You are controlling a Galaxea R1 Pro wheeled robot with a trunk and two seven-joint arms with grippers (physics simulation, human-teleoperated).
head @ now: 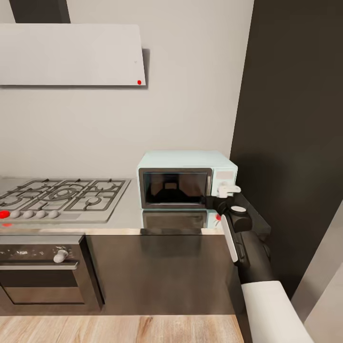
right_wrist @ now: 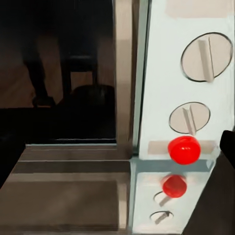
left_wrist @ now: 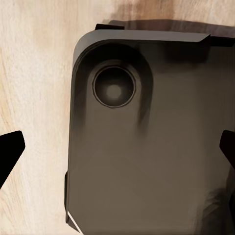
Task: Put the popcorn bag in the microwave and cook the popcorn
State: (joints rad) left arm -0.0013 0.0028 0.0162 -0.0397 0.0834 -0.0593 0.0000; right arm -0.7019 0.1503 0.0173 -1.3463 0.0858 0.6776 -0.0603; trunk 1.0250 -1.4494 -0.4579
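Note:
The pale blue-white microwave (head: 186, 178) stands on the steel countertop (head: 128, 214) against the wall, its dark glass door shut. My right gripper (head: 227, 189) is right in front of the microwave's side panel, nothing between its fingers. In the right wrist view the panel's two round knobs (right_wrist: 205, 56) and a red dot (right_wrist: 183, 149) are very close, and one dark fingertip (right_wrist: 228, 143) shows at the frame's edge. My left gripper (left_wrist: 117, 152) hangs open over my own dark base (left_wrist: 147, 147). The popcorn bag and popcorn are out of view.
A grey gas hob (head: 62, 197) lies left of the microwave, with a black oven (head: 43, 271) beneath it and a white hood (head: 71, 55) above. A tall dark cabinet (head: 290, 143) stands right of the microwave. Wood floor (head: 119, 328) lies below.

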